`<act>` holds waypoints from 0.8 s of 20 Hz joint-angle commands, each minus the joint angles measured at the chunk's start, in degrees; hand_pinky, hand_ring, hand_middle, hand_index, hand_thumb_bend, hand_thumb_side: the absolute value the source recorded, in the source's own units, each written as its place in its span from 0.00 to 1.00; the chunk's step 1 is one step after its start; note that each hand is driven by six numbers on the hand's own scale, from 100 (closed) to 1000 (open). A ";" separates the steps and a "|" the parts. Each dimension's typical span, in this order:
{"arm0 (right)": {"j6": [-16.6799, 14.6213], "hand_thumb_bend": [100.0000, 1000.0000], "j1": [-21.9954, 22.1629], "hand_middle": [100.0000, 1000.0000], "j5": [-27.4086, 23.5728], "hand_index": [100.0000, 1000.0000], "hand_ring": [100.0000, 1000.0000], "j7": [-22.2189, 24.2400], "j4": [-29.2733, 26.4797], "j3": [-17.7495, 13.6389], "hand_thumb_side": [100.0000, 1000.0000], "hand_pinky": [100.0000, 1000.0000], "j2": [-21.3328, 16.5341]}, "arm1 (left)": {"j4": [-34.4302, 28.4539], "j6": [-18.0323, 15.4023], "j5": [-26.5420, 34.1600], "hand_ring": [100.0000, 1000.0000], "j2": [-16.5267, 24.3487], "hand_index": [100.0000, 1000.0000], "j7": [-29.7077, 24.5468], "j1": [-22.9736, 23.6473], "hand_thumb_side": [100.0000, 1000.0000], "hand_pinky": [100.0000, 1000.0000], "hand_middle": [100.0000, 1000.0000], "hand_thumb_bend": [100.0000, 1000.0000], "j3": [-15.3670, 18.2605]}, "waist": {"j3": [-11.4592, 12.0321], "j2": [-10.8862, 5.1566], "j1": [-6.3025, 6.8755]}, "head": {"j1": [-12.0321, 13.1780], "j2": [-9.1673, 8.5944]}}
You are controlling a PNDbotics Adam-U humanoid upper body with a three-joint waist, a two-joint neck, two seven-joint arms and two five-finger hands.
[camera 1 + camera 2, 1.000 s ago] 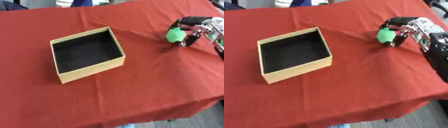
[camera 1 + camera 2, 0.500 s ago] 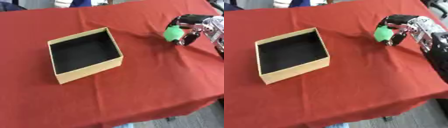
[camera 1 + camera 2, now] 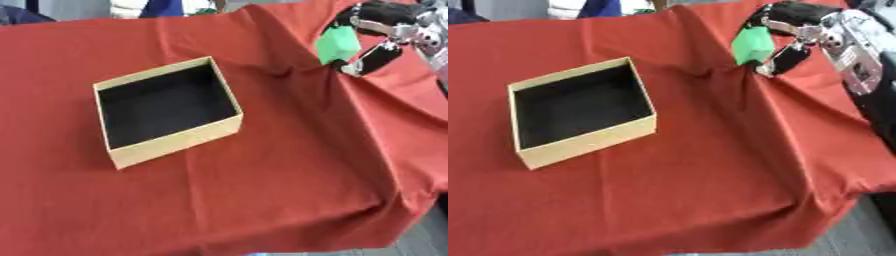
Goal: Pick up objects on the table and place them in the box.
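Gripping a green object (image 3: 336, 43), the right robot hand (image 3: 791, 35) hangs apart from the empty box (image 3: 166, 110).

The stretch of red cloth (image 3: 289, 165) between the upper right of the frame and the open box (image 3: 166, 117) left of centre lies bare — nothing stands on it. The box's mouth is unobstructed, its dark inside free to the walls. Only folds in the cloth rise near the upper right, just under the right hand (image 3: 798, 37) with its fingers curled round the green object (image 3: 752, 46) — pulled up toward the hand in a tall ridge.
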 commanded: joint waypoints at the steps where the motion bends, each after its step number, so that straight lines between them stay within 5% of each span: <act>1: 0.97 0.00 -1.46 0.40 -1.17 0.64 0.64 0.44 -2.78 -0.33 0.25 0.70 -2.33 | -1.12 -0.03 -0.26 0.22 0.97 0.45 -0.22 -0.16 0.45 0.46 0.14 0.00 0.50 | 0.00 -1.14 -0.07 | -0.08 0.29; 9: 2.49 0.00 -6.19 0.40 -1.20 0.63 0.63 1.36 -3.67 1.25 0.65 0.69 0.07 | -1.12 0.01 -0.28 0.22 1.05 0.45 -0.43 0.03 0.45 0.46 0.14 0.00 0.37 | 0.30 -1.57 -0.05 | -0.95 0.29; 16: 1.76 0.00 -14.18 0.39 1.02 0.61 0.62 2.25 -0.19 3.58 0.71 0.68 5.76 | -1.12 -0.01 -0.20 0.22 1.11 0.45 -0.67 0.15 0.44 0.46 0.14 0.00 0.19 | 1.18 -2.10 0.08 | -4.84 0.29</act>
